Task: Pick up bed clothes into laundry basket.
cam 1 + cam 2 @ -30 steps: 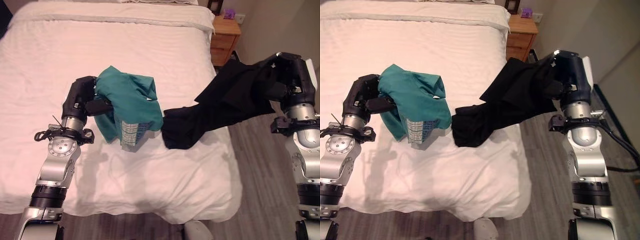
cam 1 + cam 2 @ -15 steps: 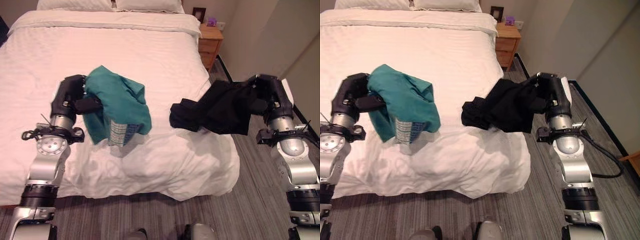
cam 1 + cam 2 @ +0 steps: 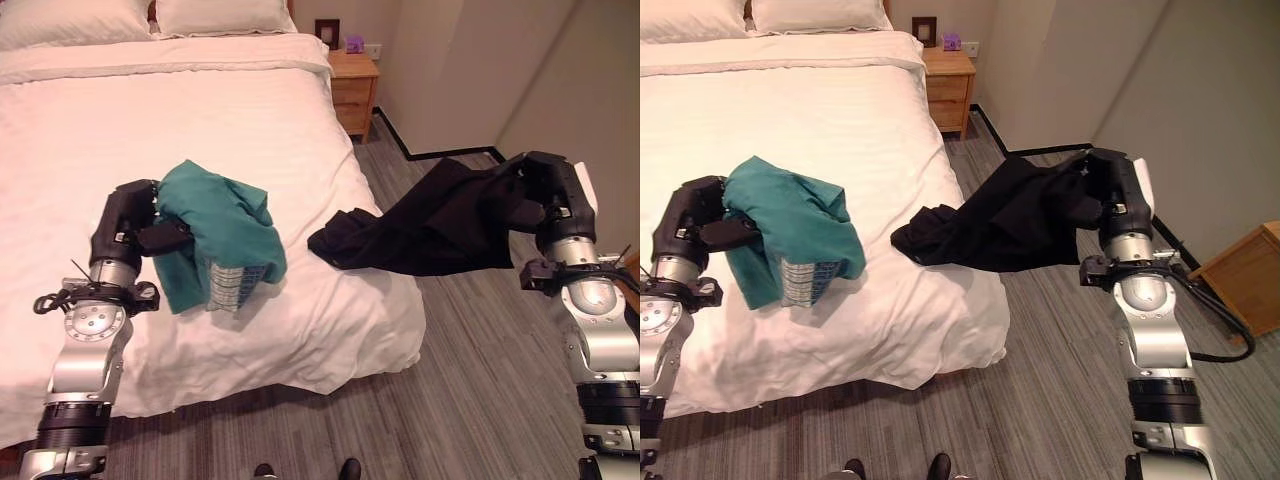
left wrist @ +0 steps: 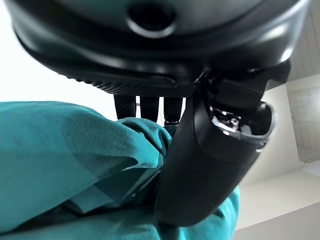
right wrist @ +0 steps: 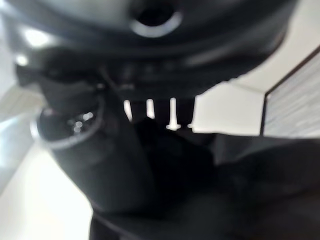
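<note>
A teal garment (image 3: 222, 232) with a checked inner patch hangs from my left hand (image 3: 132, 215), whose fingers and thumb (image 4: 205, 165) are curled round the cloth (image 4: 75, 150) above the white bed (image 3: 150, 130). My right hand (image 3: 547, 190) is shut on a black garment (image 3: 430, 225) out past the bed's right side. The black cloth stretches from the hand back to the bed's edge, where its far end (image 3: 925, 240) rests on the sheet. In the right wrist view the dark cloth (image 5: 240, 190) lies bunched against the hand.
The bed's corner (image 3: 400, 330) overhangs grey striped flooring (image 3: 470, 380). A wooden nightstand (image 3: 353, 88) stands by the wall at the bed's head, with pillows (image 3: 220, 15) at the top. Another wooden cabinet (image 3: 1245, 275) sits at the far right.
The camera has swung right and back, showing more floor and wall. My right hand has carried the black garment further off the bed's side, stretching it out. The left hand still holds the teal garment.
</note>
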Tool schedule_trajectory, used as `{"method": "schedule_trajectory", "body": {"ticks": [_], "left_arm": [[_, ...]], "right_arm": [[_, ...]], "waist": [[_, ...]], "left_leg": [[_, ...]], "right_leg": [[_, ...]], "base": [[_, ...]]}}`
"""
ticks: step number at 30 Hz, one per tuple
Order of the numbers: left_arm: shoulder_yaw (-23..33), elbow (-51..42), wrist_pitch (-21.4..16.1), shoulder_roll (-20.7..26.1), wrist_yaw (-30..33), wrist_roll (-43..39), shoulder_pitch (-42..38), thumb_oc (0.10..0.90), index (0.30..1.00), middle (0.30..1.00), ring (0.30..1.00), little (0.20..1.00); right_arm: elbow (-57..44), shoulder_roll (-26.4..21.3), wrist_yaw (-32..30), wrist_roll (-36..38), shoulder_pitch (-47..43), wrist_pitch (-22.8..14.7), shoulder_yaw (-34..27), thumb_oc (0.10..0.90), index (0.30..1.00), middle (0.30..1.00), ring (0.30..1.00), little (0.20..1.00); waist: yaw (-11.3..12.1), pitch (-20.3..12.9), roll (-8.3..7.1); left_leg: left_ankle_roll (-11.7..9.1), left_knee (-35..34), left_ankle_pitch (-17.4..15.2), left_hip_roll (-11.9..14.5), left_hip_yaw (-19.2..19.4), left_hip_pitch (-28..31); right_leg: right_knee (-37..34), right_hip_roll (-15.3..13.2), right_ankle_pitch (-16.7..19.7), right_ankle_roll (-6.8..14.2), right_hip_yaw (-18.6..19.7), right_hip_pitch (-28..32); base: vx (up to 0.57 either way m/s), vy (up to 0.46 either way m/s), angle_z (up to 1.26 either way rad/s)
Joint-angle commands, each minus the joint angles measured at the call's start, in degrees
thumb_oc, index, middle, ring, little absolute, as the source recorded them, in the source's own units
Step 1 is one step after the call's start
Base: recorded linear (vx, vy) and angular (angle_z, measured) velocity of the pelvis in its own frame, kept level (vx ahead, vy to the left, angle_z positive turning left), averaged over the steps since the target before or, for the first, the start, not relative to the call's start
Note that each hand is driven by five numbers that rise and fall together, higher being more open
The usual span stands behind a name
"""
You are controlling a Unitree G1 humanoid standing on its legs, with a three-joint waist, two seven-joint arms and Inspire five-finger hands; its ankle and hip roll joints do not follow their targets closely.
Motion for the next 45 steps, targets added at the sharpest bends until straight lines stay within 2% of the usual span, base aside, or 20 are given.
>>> {"method": "schedule_trajectory", "body": {"ticks": [1, 6, 7, 10, 11, 12, 15, 16, 19, 20, 22, 24, 25, 26, 28, 31, 32, 34, 37, 45], "left_arm": [[0.8, -6.73, -5.97, 3.86, 0.11, 0.97, -5.89, 0.4, 0.3, 0.3, 0.3, 0.3], [0.28, -6.96, -6.47, 3.82, 1.87, -1.16, -5.94, 0.4, 0.3, 0.3, 0.3, 0.3], [0.84, -7.15, -6.71, 5.03, 2.78, -1.69, -5.31, 0.4, 0.3, 0.3, 0.3, 0.3], [1.99, -7.62, -7.33, 6.28, 3.73, -2.76, -4.6, 0.4, 0.3, 0.3, 0.3, 0.3], [2.59, -8.14, -8.06, 6.89, 4.65, -4.13, -3.72, 0.4, 0.3, 0.3, 0.3, 0.3], [3.09, -8.11, -8.25, 6.94, 4.94, -4.46, -3.41, 0.4, 0.3, 0.3, 0.3, 0.3], [3.84, -9.84, -8.96, 6.68, 5.22, -4.71, -2.88, 0.4, 0.3, 0.3, 0.3, 0.3], [2.71, -10.42, -9.47, 6.85, 4.32, -5.11, -3.92, 0.4, 0.3, 0.3, 0.3, 0.3], [0.82, -9.29, -9.8, 7.3, 3.98, -5.27, -6.32, 0.4, 0.3, 0.3, 0.3, 0.3], [-1.13, -8.08, -9.99, 6.96, 4.2, -5.33, -8.05, 0.4, 0.3, 0.3, 0.3, 0.3], [-1.6, -7.17, -9.83, 7.37, 4.43, -4.63, -8.83, 0.4, 0.3, 0.3, 0.3, 0.3], [-1.91, -6.4, -9.3, 6.28, 4.23, -3.77, -10.05, 0.4, 0.3, 0.3, 0.3, 0.3], [-1.85, -6.46, -9.27, 6.24, 4.22, -3.74, -10.03, 0.4, 0.3, 0.3, 0.3, 0.3], [-0.39, -7.06, -8.68, 5.37, 3.67, -2.48, -9.02, 0.4, 0.3, 0.3, 0.3, 0.3], [0.12, -7.42, -8.33, 5.24, 3.46, -2.22, -8.42, 0.4, 0.3, 0.3, 0.3, 0.3], [1.19, -7.84, -7.89, 5.31, 3.49, -1.51, -7.62, 0.4, 0.3, 0.3, 0.3, 0.3], [2.44, -7.88, -7.75, 5.95, 3.59, -1.06, -6.94, 0.4, 0.3, 0.3, 0.3, 0.3], [4.14, -8.11, -7.42, 6.62, 3.03, 0.11, -5.26, 0.4, 0.3, 0.3, 0.3, 0.3], [5.13, -8.15, -7.86, 6.01, 3.03, -1.02, -4.08, 0.4, 0.3, 0.3, 0.3, 0.3], [2.05, -8.31, -7.36, 3.49, 1.32, -0.06, -6.18, 0.4, 0.3, 0.3, 0.3, 0.3]], "right_arm": [[-4.36, -3.52, -2.09, 2.34, -5.19, -7.21, -2.37, 0.4, 0.3, 0.3, 0.3, 0.3], [-5.07, -1.96, -3.03, 3.21, -6.96, -7.74, -0.24, 0.4, 0.3, 0.3, 0.3, 0.3], [-5.07, -1.77, -3.69, 3.32, -8.27, -8.07, 0.91, 0.4, 0.3, 0.3, 0.3, 0.3], [-5.06, -2.26, -4.11, 4.07, -9.68, -8.72, 1.74, 0.4, 0.3, 0.3, 0.3, 0.3], [-5.19, -2.12, -4.42, 5.39, -9.83, -9.48, 2.19, 0.4, 0.3, 0.3, 0.3, 0.3], [-5.61, -2.2, -4.09, 5.93, -9.69, -9.43, 2.1, 0.4, 0.3, 0.3, 0.3, 0.3], [-7.65, -2.49, -3.63, 5.55, -8.56, -9.05, 1.14, 0.4, 0.3, 0.3, 0.3, 0.3], [-9.46, -2.67, -3.78, 4.71, -6.38, -8.54, -1.17, 0.4, 0.3, 0.3, 0.3, 0.3], [-11.13, -1.09, -3.96, 3.49, -4.39, -8.15, -2.42, 0.4, 0.3, 0.3, 0.3, 0.3], [-12.35, 0.23, -3.94, 2.29, -3.05, -7.99, -2.4, 0.4, 0.3, 0.3, 0.3, 0.3], [-12.26, 0.79, -4.05, 1.76, -2.79, -7.73, -2.39, 0.4, 0.3, 0.3, 0.3, 0.3], [-11.89, 2.18, -3.54, 1.25, -2.81, -7.62, -1.49, 0.4, 0.3, 0.3, 0.3, 0.3], [-11.86, 2.14, -3.53, 1.26, -2.87, -7.64, -1.48, 0.4, 0.3, 0.3, 0.3, 0.3], [-10.66, 2.05, -3.19, 1.14, -3.74, -7.45, -1.23, 0.4, 0.3, 0.3, 0.3, 0.3], [-10.43, 2.3, -2.91, 1.13, -3.89, -7.39, -1.21, 0.4, 0.3, 0.3, 0.3, 0.3], [-9.63, 3.12, -2.38, 1.38, -4.63, -7.39, -0.29, 0.4, 0.3, 0.3, 0.3, 0.3], [-9.01, 3.41, -2.31, 1.34, -5.22, -7.38, 0.44, 0.4, 0.3, 0.3, 0.3, 0.3], [-8.4, 3.69, -1.82, 1.26, -5.44, -7.0, 1.15, 0.4, 0.3, 0.3, 0.3, 0.3], [-7.52, 2.76, -2.19, 2.42, -5.91, -7.43, 1.55, 0.4, 0.3, 0.3, 0.3, 0.3], [-7.65, 1.42, -1.51, 2.45, -3.18, -6.71, -1.28, 0.4, 0.3, 0.3, 0.3, 0.3]], "waist": [[0.24, -4.56, -3.96], [1.82, -1.96, -3.84], [2.38, -2.35, -3.93], [2.27, -3.46, -3.06], [1.56, -5.08, -1.85], [0.7, -5.92, -1.31], [-1.83, -8.04, 0.05], [-3.67, -8.36, 0.28], [-5.36, -7.1, 0.3], [-7.81, -3.55, 1.72], [-7.98, -2.23, 2.39], [-6.92, -1.06, 4.66], [-7.01, -1.11, 4.57], [-5.48, -2.85, 4.74], [-4.83, -3.48, 4.5], [-2.73, -4.77, 3.29], [-0.84, -6.17, 1.96], [0.54, -8.02, 1.12], [0.74, -8.39, 0.49], [-1.95, -9.46, -0.42]], "left_leg": [[1.05, 25.26, 1.28, -0.86, -1.61, -13.38], [1.8, 34.56, 5.41, -0.26, -17.64, -21.14], [2.53, 30.96, 5.34, -0.4, -25.64, -20.14], [1.46, 24.57, 7.01, 0.74, -31.33, -15.76], [0.07, 18.52, 7.09, -0.1, -40.17, -10.2], [-0.92, 16.21, 6.26, -0.03, -41.56, -8.02], [-0.99, 9.79, 0.57, 1.34, -38.9, -3.76], [0.15, 7.87, -5.58, 0.85, -33.12, -2.07], [2.13, 5.94, -9.18, -0.09, -28.09, 0.01], [3.25, 3.86, -9.71, -0.95, -23.8, 2.72], [3.91, 3.64, -8.88, -1.26, -22.64, 2.37], [6.39, 4.32, -6.64, -2.2, -16.35, 0.06], [6.38, 4.27, -6.4, -2.31, -16.43, -0.12], [7.67, 2.71, -4.86, -4.01, -12.02, -1.82], [8.1, 2.06, -4.91, -4.71, -10.63, -1.65], [8.06, 1.41, -4.5, -5.91, -7.0, -2.3], [6.88, -0.11, -4.44, -6.21, -3.73, -2.46], [5.92, -0.77, -4.04, -5.77, -1.85, -2.72], [4.33, -2.03, -1.37, -5.0, -0.17, -3.88], [2.95, -5.02, 2.54, -4.97, 0.25, -4.12]], "right_leg": [[0.31, -2.8, -0.76, 3.63, 4.47, 4.06], [1.49, -3.24, -0.59, 2.34, 10.6, 4.17], [2.52, -4.13, -0.14, 3.43, 14.79, 3.67], [3.55, -4.14, 0.1, 4.77, 19.51, 2.59], [4.79, -3.71, 0.67, 6.3, 26.28, 0.58], [5.01, -3.41, 0.62, 6.79, 28.79, -0.33], [6.07, -3.64, 0.13, 8.02, 33.28, -3.04], [7.86, -6.07, 0.06, 9.58, 35.63, -5.27], [14.23, -6.74, 7.0, 13.05, 38.34, -11.41], [19.32, -6.02, 17.35, 14.01, 37.61, -17.93], [22.52, -5.68, 16.84, 12.99, 34.91, -20.89], [38.05, -10.68, 10.67, 9.43, 18.46, -23.47], [38.12, -10.83, 10.72, 9.3, 18.39, -23.66], [43.26, -12.22, 6.86, 9.14, 10.18, -19.38], [43.34, -11.48, 5.71, 9.7, 8.76, -17.7], [36.59, -10.92, 3.52, 9.59, 2.54, -12.74], [24.68, -11.54, 0.1, 9.04, -1.9, -8.11], [13.46, -7.97, -4.5, 7.9, -1.28, -3.51], [3.19, -3.75, -1.49, 7.25, 2.99, -1.51], [-0.49, -2.14, 1.45, 6.59, 4.17, -0.46]], "base": [[-0.09, -0.207, 0.02], [-0.04, 0.072, -0.71], [0.08, 0.205, -0.98], [0.13, 0.297, -1.24], [0.13, 0.404, -1.73], [0.13, 0.552, -2.32], [0.0, 0.427, -1.84], [-0.1, 0.45, -1.03], [-0.19, 0.413, -1.06], [-0.36, 0.462, -1.61], [-0.44, 0.469, -1.07], [-0.43, 0.504, -0.78], [-0.38, 0.411, -1.26], [-0.25, 0.254, -1.07], [-0.2, 0.216, -1.25], [-0.11, 0.024, -1.13], [-0.05, -0.095, -1.02], [-0.08, -0.201, -1.21], [-0.07, -0.137, -0.69], [-0.06, -0.054, -0.03]]}}
